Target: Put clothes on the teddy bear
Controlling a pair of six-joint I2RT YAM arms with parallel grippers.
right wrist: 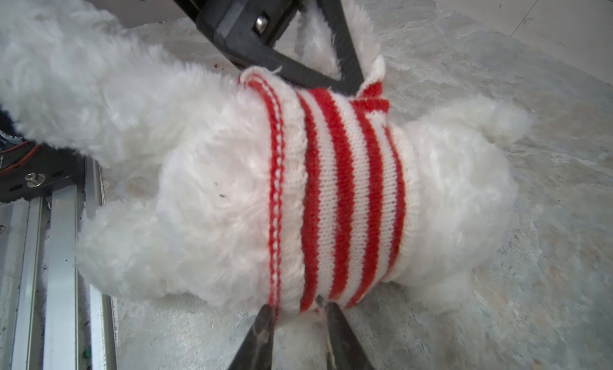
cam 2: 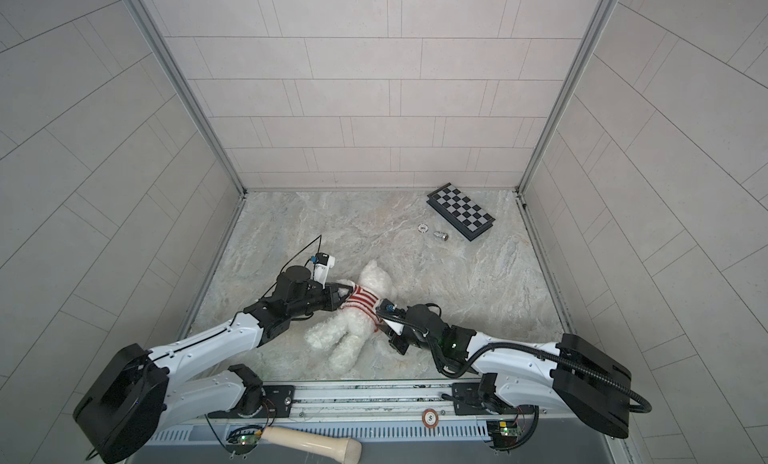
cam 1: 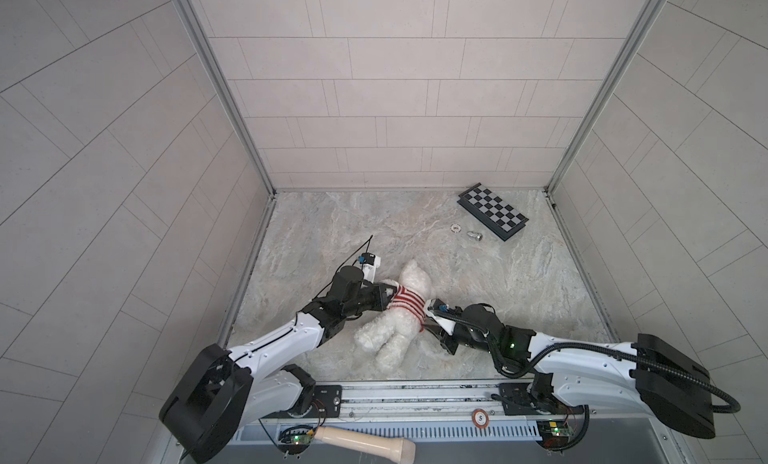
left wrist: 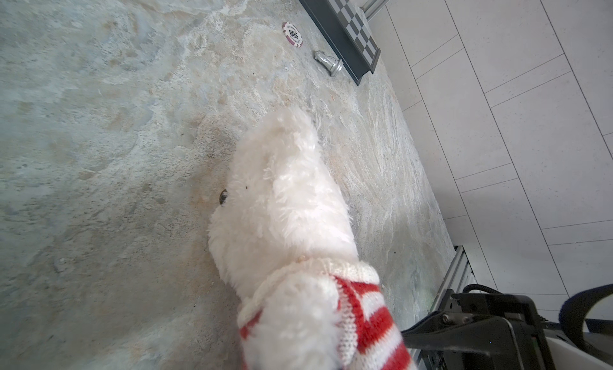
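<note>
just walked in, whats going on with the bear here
Two robot arms are dressing a white teddy bear that lies on the marble table. A red-and-white striped sweater is already around its torso, with the head through the collar. The left gripper is pinched shut at the sweater's sleeve on one side. The right gripper sits at the hem on the other side with its jaws apart; whether it grips anything is unclear.

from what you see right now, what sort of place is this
Probably a robot test booth: tile-pattern walls in aluminium framing, marble-look tabletop, left arm and right arm on a rail.
</note>
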